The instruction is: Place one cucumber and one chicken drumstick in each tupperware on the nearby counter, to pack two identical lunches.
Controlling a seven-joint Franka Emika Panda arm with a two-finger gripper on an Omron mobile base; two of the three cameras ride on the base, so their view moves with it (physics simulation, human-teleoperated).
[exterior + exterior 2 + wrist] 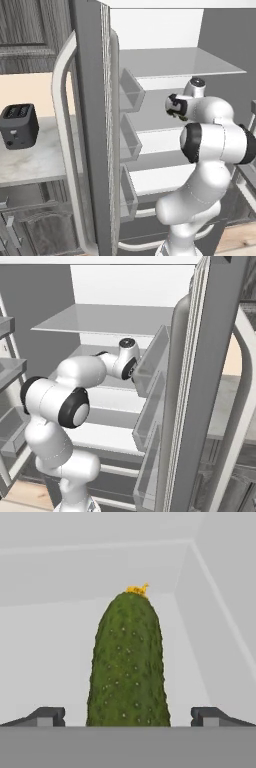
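A dark green bumpy cucumber (127, 662) with a small yellow tip lies on a pale fridge shelf. It runs lengthwise away from the hand, near the shelf's back corner. My gripper (127, 717) is open, its two dark fingertips (47, 716) standing wide on either side of the cucumber's near end and clear of it. The arm's hand (176, 106) reaches into the open fridge at middle shelf height. The counter (35, 160) lies to the left, beyond the fridge door. The tupperware and the chicken drumstick are out of view.
The open fridge door (92, 125) with its clear door bins (131, 145) stands between the arm and the counter. A black toaster (19, 126) sits on the counter. Grey fridge shelves (105, 318) run above and below the hand.
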